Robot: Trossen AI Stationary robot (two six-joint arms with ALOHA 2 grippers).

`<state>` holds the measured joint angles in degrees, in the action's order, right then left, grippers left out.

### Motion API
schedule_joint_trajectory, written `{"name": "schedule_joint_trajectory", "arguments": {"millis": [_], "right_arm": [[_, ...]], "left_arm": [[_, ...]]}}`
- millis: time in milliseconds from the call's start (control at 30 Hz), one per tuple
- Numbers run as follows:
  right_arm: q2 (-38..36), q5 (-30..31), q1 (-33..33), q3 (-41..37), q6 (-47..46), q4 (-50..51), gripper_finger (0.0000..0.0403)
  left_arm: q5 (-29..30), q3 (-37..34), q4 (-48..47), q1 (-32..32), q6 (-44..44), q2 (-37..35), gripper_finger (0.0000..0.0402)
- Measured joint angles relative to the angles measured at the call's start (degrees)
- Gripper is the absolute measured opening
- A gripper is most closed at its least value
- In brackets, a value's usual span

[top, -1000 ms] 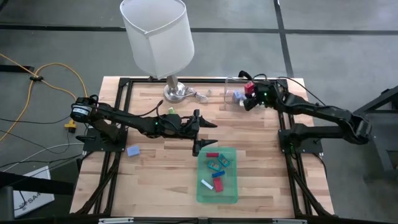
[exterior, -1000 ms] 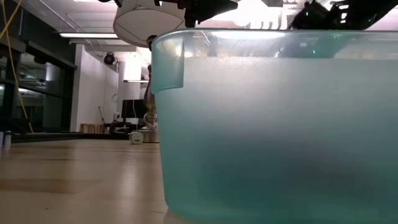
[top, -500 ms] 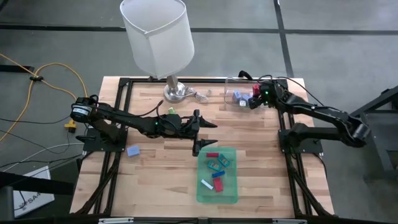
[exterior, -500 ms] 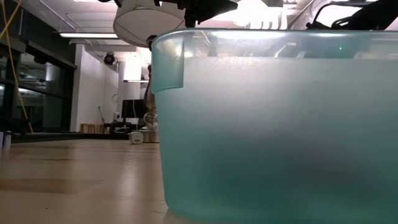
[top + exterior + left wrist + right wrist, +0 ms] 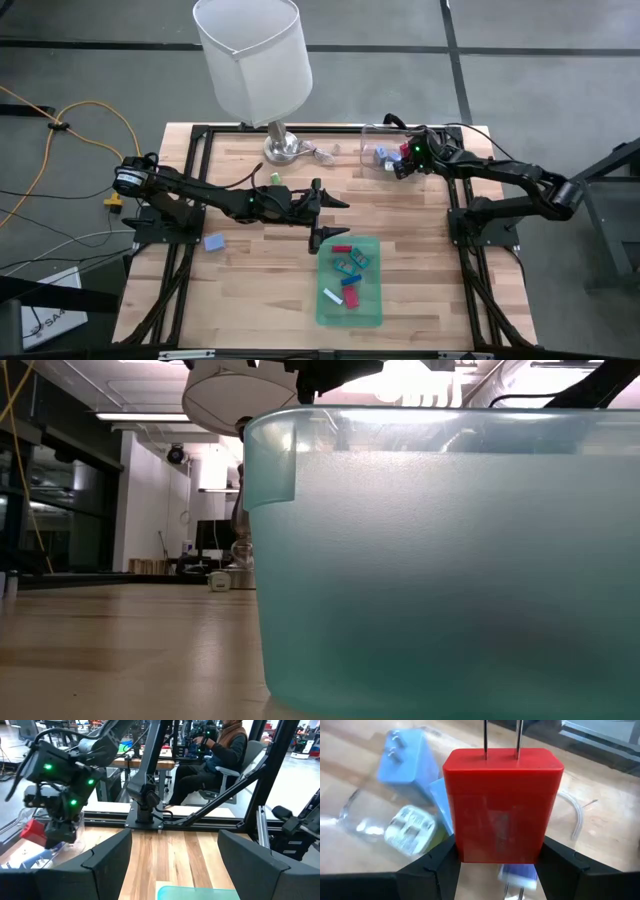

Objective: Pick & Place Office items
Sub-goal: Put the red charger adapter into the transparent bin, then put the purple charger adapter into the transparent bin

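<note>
R gripper [image 5: 400, 163] clamping red block [image 5: 503, 805] over clear container [image 5: 375, 150], L gripper [image 5: 322, 212] wide open nearer w/ nothing; risks block catching rim, bouncing out.

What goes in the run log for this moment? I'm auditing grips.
right gripper: shut on red block, over clear container | left gripper: open, empty, mid-table beside green tray
</note>
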<state>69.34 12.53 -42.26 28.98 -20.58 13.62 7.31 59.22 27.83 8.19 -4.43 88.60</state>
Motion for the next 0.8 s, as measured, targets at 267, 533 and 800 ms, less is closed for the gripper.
{"name": "schedule_joint_trajectory", "arguments": {"millis": [267, 533, 800], "right_arm": [[2.0, -0.3, 0.1, 0.1, 0.6, -2.8, 0.021], [1.0, -0.7, 0.2, 0.0, 1.9, -2.8, 0.0241], [0.9, -0.9, 0.2, 0.0, 2.5, -2.9, 0.0249]], "left_arm": [[0.0, 0.0, 0.0, 0.3, -0.1, 0.0, 0.0288], [0.0, 0.0, 0.0, 0.3, -0.1, 0.0, 0.0288], [0.0, 0.0, 0.0, 0.3, -0.1, 0.0, 0.0288]]}}
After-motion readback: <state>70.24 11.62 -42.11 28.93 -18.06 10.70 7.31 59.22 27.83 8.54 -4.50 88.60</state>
